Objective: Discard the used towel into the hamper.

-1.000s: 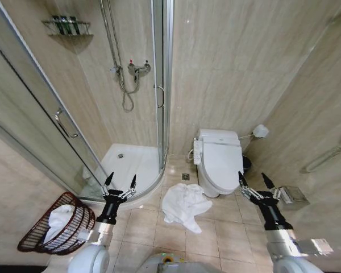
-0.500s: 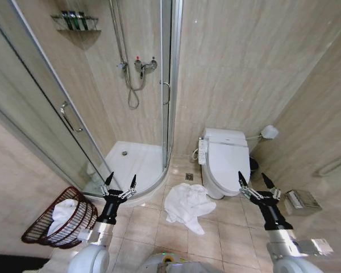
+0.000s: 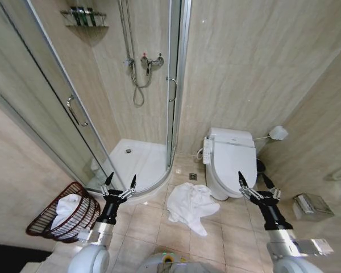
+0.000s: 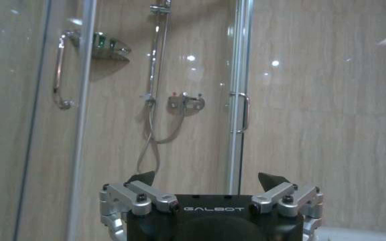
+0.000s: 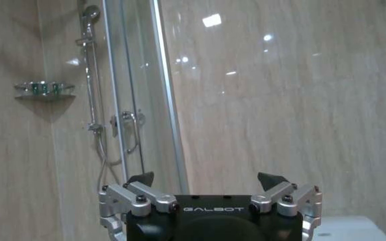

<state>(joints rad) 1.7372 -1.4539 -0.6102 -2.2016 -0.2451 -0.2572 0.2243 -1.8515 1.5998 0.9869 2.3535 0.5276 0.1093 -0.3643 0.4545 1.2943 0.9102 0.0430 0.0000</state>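
Bathroom floor of beige tiles, seen from the head camera, with both arms raised at the lower edge of the picture. The towel (image 3: 190, 206), white and crumpled, lies on the floor (image 3: 159, 233) between the two arms, just in front of the toilet (image 3: 233, 162) and near the curved sill of the shower tray (image 3: 137, 162). The hamper (image 3: 65, 217), a dark reddish-brown wire basket, stands tilted at the robot's left against the wall, well apart from the towel; white cloth (image 3: 65, 209) lies inside it, and its base is hidden behind its own weave and hard to make out. The toilet's far side partly hides a small dark object by the wall that cannot be identified. A metal holder (image 3: 312, 206) on the right wall is too blurred to read.

The left gripper (image 3: 120, 182) points upward and away from the robot over the sill of the tray, fingers spread apart and holding nothing. The right gripper (image 3: 252, 181) stands in the same pose before the toilet, fingers likewise apart and empty.

In the left wrist view the left gripper's fingertips (image 4: 142, 177) frame the shower mixer (image 4: 185, 102) and glass door handle (image 4: 243, 113). In the right wrist view the right gripper's fingertips (image 5: 271, 178) frame the tiled wall, with the corner shelf (image 5: 44, 90) to one side; the gripper bodies are cut off by the picture edge.
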